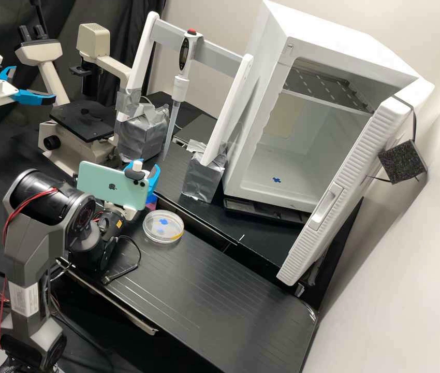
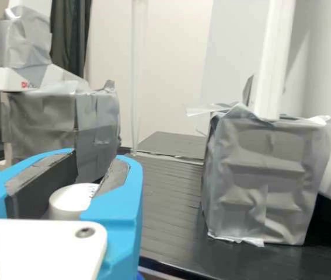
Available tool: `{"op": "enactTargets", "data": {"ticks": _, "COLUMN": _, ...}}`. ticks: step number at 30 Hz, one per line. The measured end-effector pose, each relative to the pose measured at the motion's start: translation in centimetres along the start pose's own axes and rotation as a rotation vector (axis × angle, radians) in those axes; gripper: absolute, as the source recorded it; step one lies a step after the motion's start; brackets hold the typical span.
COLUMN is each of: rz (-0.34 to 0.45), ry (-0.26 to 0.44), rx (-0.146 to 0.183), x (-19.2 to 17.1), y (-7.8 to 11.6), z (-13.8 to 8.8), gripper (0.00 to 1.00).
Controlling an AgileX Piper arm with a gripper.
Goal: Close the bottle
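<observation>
Toward the far left corner of the counter's ribbed front section [image 1: 215, 290], the pincer [image 2: 70, 185] stands closed, its blue fingers set apart by just the width of a white cap [image 2: 70, 201]. The cap sits between the dark pads and seems to be gripped by both, its round top facing up. What looks like the bottle [image 1: 151, 200], a blue and purple shape, lies just below the pincer and behind the petri dish [image 1: 163, 226]; a pale green phone [image 1: 112, 185] is beside the pincer.

The relation that matters is vertical: the cap's long axis appears upright, and the bottle should lie under it, so closing it likely calls for lining up the two axes, easing down, then turning. Whether the cap already meets the neck, I cannot tell. If the axes are off, the cap could cross its thread, tip the bottle or slip between the pads
</observation>
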Motion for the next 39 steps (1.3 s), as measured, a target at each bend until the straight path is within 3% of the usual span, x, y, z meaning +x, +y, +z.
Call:
{"op": "enactTargets", "data": {"ticks": 32, "rz": -0.015, "ry": -0.004, "rx": -0.014, "x": -0.73, "y": 0.23, "z": 0.41, "gripper": 0.00}}
{"op": "enactTargets", "data": {"ticks": 33, "rz": -0.015, "ry": -0.004, "rx": -0.014, "x": -0.73, "y": 0.23, "z": 0.41, "gripper": 1.00}}
{"op": "enactTargets", "data": {"ticks": 39, "rz": -0.015, "ry": -0.004, "rx": -0.014, "x": -0.73, "y": 0.23, "z": 0.41, "gripper": 1.00}}
